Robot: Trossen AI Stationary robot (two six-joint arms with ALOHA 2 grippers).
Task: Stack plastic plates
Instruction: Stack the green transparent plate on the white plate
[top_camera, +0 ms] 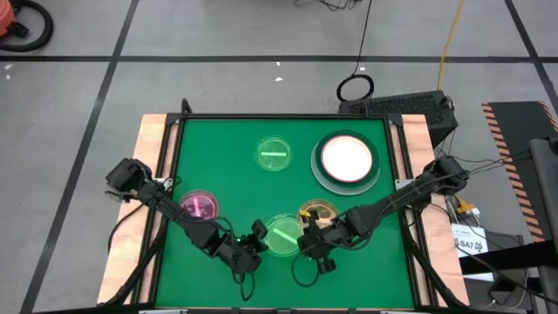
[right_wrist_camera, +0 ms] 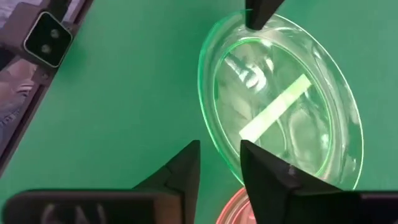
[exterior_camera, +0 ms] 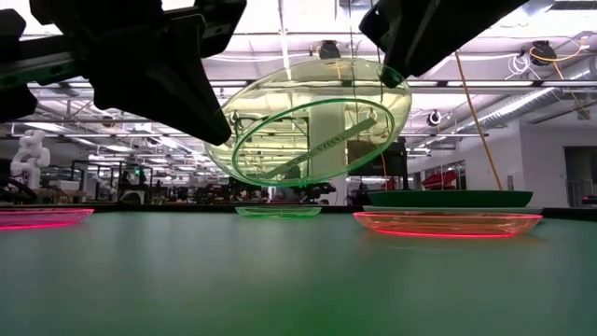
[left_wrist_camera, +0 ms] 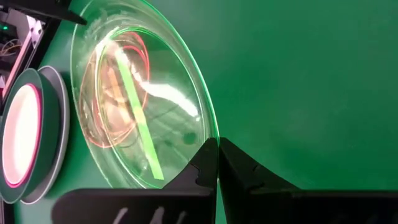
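A small translucent green dish with a bar mark (exterior_camera: 308, 131) hangs tilted above the mat near the table's near edge (top_camera: 283, 235), between both grippers. My left gripper (left_wrist_camera: 217, 144) is shut on its left rim. My right gripper (right_wrist_camera: 221, 152) is open, one finger on each side of the dish's right rim (right_wrist_camera: 229, 160). An amber dish (top_camera: 318, 212) lies flat on the mat just beyond it. A pink dish (top_camera: 200, 207) and a second green dish (top_camera: 273, 154) also lie flat. The larger plates sit stacked (top_camera: 347, 160), cream on top. My left gripper pinches the green dish's rim (left_wrist_camera: 210, 124) between its two shut fingers, coming from the table's left. The dish is lifted clear of the mat and tilted, its right side higher. My right gripper straddles the opposite rim; I cannot tell whether a finger touches it.
The green mat has a raised dark frame (top_camera: 174, 174) with wooden boards at its left and right. The stack of large plates (exterior_camera: 448, 198) stands at the far right. The low camera (right_wrist_camera: 48, 38) sits at the mat's near edge. Open mat lies at centre and far left.
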